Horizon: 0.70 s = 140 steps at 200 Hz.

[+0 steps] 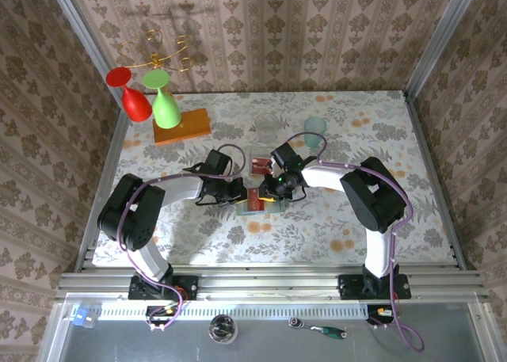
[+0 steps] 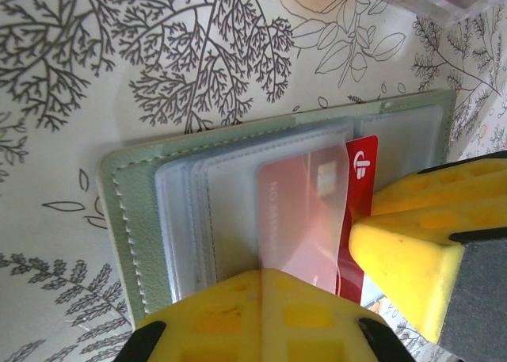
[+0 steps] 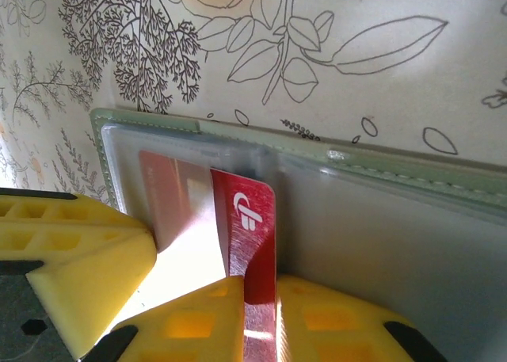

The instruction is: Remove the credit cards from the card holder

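Note:
The pale green card holder [image 2: 135, 211] lies open on the floral cloth, its clear sleeves facing up. My left gripper [image 2: 261, 276] is shut on the edge of a clear sleeve that covers a red card [image 2: 305, 211]. A second red card with a white logo [image 3: 252, 219] sticks out of its slot, with my right gripper [image 3: 260, 283] closing on it. The other arm's yellow fingers [image 2: 412, 243] sit just right of the sleeve. In the top view both grippers, left [image 1: 236, 192] and right [image 1: 274, 189], meet over the card holder [image 1: 255, 203].
Another red card [image 1: 259, 166] lies on a clear tray just behind the holder. Further back stand a pale teal cup [image 1: 315, 126], a clear glass [image 1: 265, 124], an orange block [image 1: 182, 126], and red [image 1: 135, 100] and green [image 1: 165, 104] goblets.

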{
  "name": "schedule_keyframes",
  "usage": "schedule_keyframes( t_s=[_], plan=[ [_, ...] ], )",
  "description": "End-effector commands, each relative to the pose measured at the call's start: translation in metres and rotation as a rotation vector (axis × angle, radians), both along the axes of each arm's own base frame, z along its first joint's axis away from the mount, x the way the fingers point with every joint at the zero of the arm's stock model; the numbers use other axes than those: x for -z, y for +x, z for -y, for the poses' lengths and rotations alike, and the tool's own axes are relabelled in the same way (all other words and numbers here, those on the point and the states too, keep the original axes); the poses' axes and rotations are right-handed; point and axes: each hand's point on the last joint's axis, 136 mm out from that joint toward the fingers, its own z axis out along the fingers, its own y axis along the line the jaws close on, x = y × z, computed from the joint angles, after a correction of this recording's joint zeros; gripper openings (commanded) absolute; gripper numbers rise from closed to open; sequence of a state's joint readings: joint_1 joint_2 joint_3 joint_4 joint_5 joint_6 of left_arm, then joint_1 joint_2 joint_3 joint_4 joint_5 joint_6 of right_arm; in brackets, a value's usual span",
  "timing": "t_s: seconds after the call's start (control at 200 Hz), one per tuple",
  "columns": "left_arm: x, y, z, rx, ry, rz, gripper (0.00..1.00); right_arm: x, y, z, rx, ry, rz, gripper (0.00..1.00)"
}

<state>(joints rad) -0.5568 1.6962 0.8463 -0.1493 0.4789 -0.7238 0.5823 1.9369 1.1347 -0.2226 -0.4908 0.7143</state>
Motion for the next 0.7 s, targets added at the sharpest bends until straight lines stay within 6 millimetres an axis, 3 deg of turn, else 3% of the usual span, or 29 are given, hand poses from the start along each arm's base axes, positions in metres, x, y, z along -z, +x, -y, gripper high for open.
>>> schedule_keyframes(
  t_s=[0.0,0.26,0.695],
  plan=[
    [0.018,-0.011,-0.007,0.018,0.058,-0.048,0.00,-0.008,-0.005,-0.004,-0.009,0.045,-0.010,0.17],
    [0.018,-0.011,-0.007,0.018,0.058,-0.048,0.00,-0.011,-0.005,0.002,0.007,0.033,0.005,0.12],
    [0.012,-0.008,-0.005,0.023,0.056,-0.030,0.00,-0.016,-0.008,0.028,0.062,0.001,0.033,0.09]
  ],
)
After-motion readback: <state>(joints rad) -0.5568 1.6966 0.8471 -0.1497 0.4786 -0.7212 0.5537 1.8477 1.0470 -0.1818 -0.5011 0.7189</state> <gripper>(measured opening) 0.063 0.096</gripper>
